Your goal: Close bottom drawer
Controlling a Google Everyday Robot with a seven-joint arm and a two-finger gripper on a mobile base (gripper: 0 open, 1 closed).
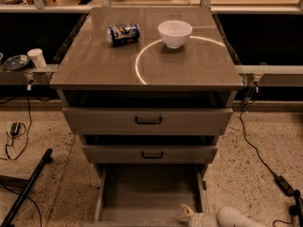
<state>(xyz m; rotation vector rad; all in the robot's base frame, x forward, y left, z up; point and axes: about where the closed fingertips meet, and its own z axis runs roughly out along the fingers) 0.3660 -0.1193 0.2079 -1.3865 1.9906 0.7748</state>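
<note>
The bottom drawer [149, 190] of the grey-brown cabinet is pulled far out, and its plain grey interior is bare. Its front panel and handle are cut off by the bottom edge of the view. My gripper [188, 213] reaches in from the lower right, at the drawer's front right corner. One pale fingertip [186, 208] shows over the drawer's floor, and the white arm [234, 218] trails off to the right.
The middle drawer [150, 153] and top drawer [148, 120] stand slightly out, each with a black handle. A blue can [123, 33] lies on the cabinet top beside a white bowl [175, 32]. Cables [258, 148] run on the floor at right, a black pole [26, 188] at left.
</note>
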